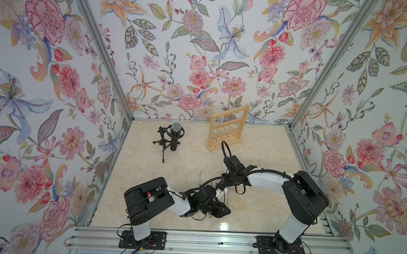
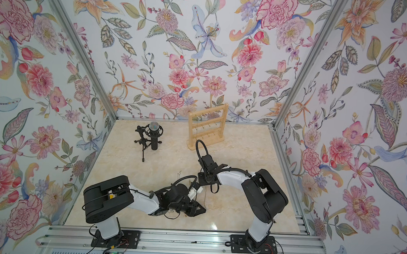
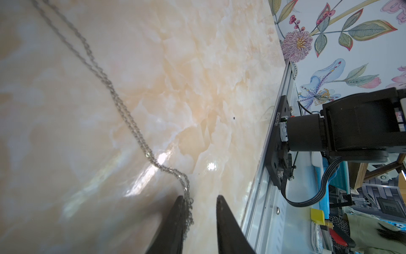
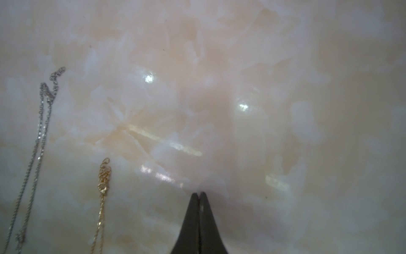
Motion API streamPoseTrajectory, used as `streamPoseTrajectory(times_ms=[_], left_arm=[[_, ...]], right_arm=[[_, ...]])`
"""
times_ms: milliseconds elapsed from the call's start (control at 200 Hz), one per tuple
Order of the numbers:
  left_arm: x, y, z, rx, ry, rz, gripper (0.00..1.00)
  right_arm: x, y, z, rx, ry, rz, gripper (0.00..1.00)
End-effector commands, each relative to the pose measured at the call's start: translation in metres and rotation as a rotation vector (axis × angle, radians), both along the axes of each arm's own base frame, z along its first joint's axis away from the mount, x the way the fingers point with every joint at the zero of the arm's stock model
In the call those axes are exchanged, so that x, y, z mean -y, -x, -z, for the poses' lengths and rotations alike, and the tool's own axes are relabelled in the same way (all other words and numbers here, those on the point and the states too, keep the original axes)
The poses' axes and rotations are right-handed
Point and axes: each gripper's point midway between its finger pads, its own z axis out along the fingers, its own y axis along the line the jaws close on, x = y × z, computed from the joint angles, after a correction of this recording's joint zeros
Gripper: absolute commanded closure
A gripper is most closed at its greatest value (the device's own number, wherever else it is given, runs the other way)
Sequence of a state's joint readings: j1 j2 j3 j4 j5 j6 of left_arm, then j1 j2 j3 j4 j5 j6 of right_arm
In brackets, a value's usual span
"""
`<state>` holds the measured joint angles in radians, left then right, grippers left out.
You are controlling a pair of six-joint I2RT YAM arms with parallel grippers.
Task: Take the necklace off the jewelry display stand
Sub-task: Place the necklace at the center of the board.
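Note:
The jewelry display stand [image 1: 228, 127] [image 2: 207, 126], pale wood with gold hooks, stands upright at the back of the table. A silver necklace [image 3: 123, 110] lies stretched on the marble table. Its end drapes against the inner side of one finger [image 3: 178, 220] of my left gripper [image 3: 200, 198], which is open and low near the table's front edge. My right gripper [image 4: 199, 193] is shut on nothing, just above the table. Beside it lie a silver chain [image 4: 37, 143] and a gold chain [image 4: 102, 193]. Both arms meet in the front middle of the table.
A black microphone on a tripod [image 1: 171, 138] [image 2: 150, 136] stands at the back left. The right arm's base [image 3: 329, 134] and the metal front rail [image 3: 270, 176] lie close to the left gripper. Floral walls enclose three sides.

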<state>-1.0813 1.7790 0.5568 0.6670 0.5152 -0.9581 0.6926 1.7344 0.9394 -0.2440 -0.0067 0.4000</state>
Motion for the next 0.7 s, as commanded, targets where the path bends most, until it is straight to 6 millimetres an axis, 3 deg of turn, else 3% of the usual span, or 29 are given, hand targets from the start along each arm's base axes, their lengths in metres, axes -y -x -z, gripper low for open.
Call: streamPoseTrajectory(times_ms=[0,696], left_arm=[[-0.025,0.014,0.033,-0.041,-0.140,-0.012,0.72],[-0.025,0.013,0.031,-0.026,-0.154,-0.004,0.67]], right_arm=[[0.013,0.006,0.015,-0.046,0.079,0.016,0.98],[0.037,-0.014,0.013,-0.053,0.065,0.101,0.99]])
